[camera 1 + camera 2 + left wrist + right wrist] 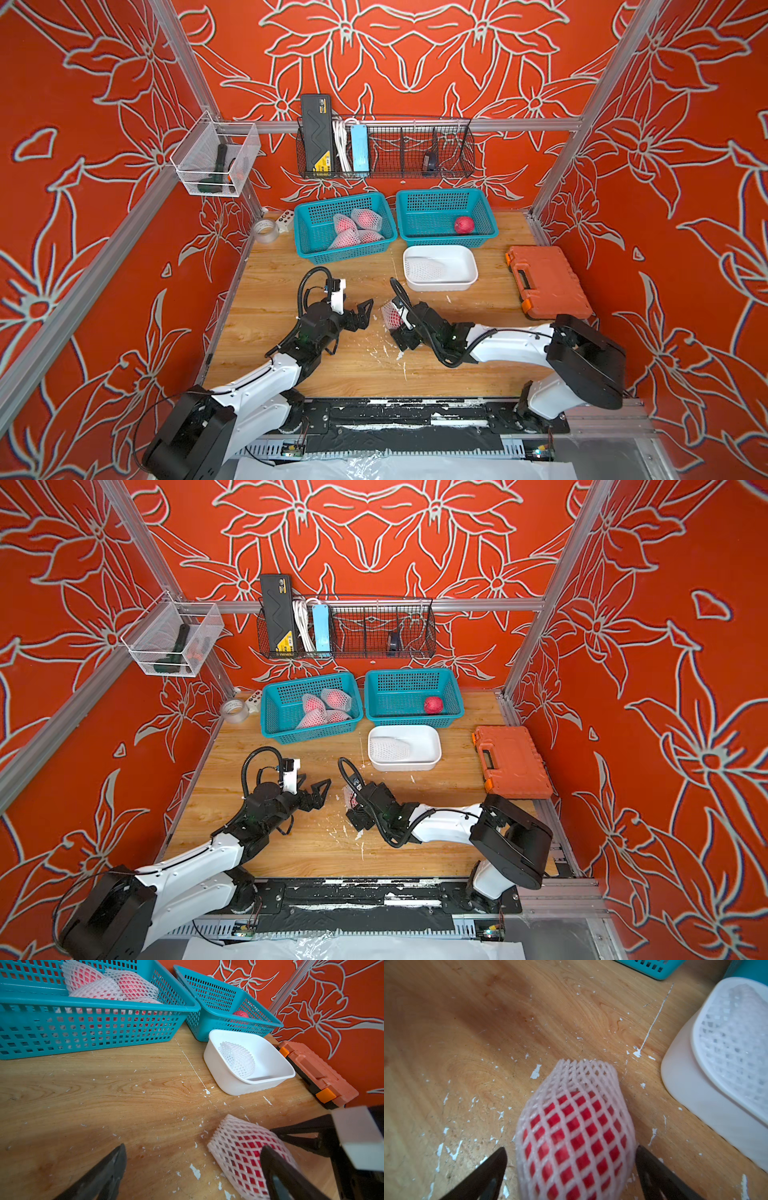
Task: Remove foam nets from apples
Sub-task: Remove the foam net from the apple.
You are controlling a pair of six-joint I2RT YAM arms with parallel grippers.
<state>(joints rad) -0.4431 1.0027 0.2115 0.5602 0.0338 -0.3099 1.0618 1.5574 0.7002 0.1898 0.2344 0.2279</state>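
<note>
A red apple in a white foam net [575, 1126] lies on the wooden table, mid-front [390, 318] [350, 799]. My right gripper [571, 1148] is open around it, with a finger on each side and a small gap at one finger. My left gripper [193, 1148] [365, 313] is open and empty just left of that apple [239, 1151]. Several netted apples [353, 228] sit in the left teal basket [307, 249]. One bare red apple [464, 225] rests in the right teal basket [440, 241]. An empty foam net [422, 269] lies in the white tray [469, 266].
An orange tool case [548, 282] lies at the table's right edge. A tape roll [266, 230] sits at the back left corner. A black wire rack [386, 149] and a clear bin [212, 158] hang on the wall frame. White flecks dot the wood.
</note>
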